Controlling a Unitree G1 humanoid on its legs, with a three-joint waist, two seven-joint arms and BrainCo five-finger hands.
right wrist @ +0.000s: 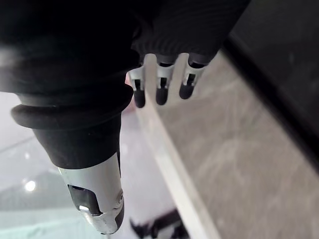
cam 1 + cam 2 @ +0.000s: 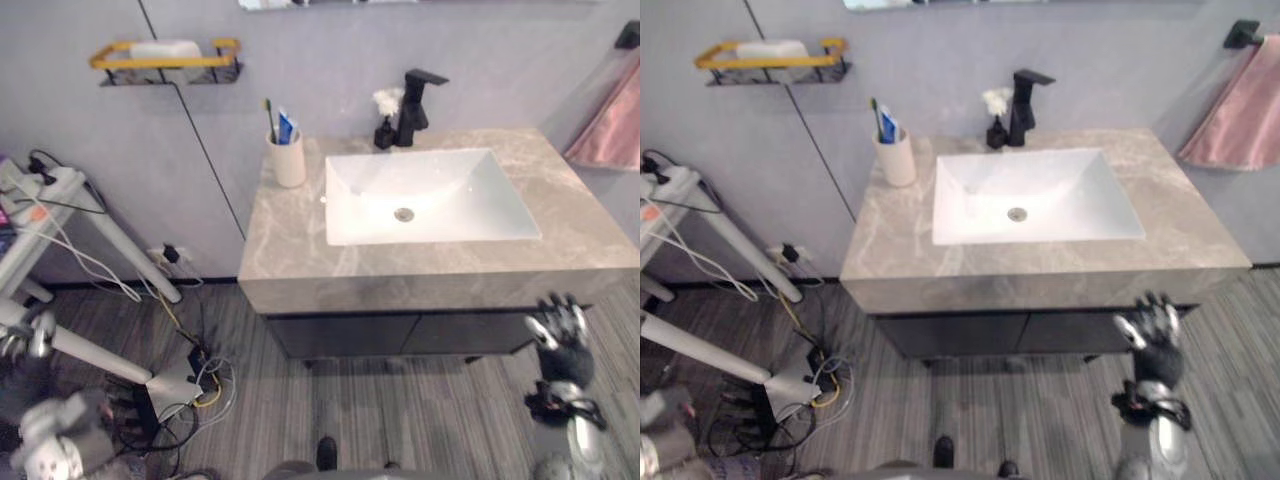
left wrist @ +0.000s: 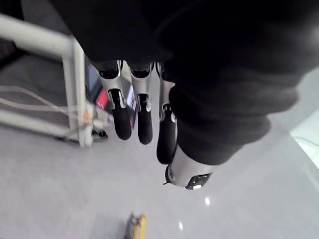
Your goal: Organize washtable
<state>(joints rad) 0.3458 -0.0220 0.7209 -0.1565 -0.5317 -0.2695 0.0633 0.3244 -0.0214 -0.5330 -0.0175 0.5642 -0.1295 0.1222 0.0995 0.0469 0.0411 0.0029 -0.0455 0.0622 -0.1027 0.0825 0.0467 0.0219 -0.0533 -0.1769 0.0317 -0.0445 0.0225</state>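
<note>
Looks like the tidying's done: left hand [image 3: 137, 117] and right hand [image 2: 560, 325] hang low off the counter [image 2: 290, 250], fingers loose and empty, cup [image 2: 289, 160] sits back-left beside the sink [image 2: 470, 195], so next probably means lowering the hands out of view.

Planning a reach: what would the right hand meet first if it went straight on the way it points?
Probably the front edge of the grey marbled stone countertop, above the dark cabinet front: the open right hand points up at it. Depth is unclear; it might pass in front.

Veined grey-beige stone counter [image 2: 290, 240]; white rectangular ceramic basin [image 2: 450, 190]; black metal tap [image 2: 415, 105]; cream cylindrical cup [image 2: 289, 160], back left corner.
</note>
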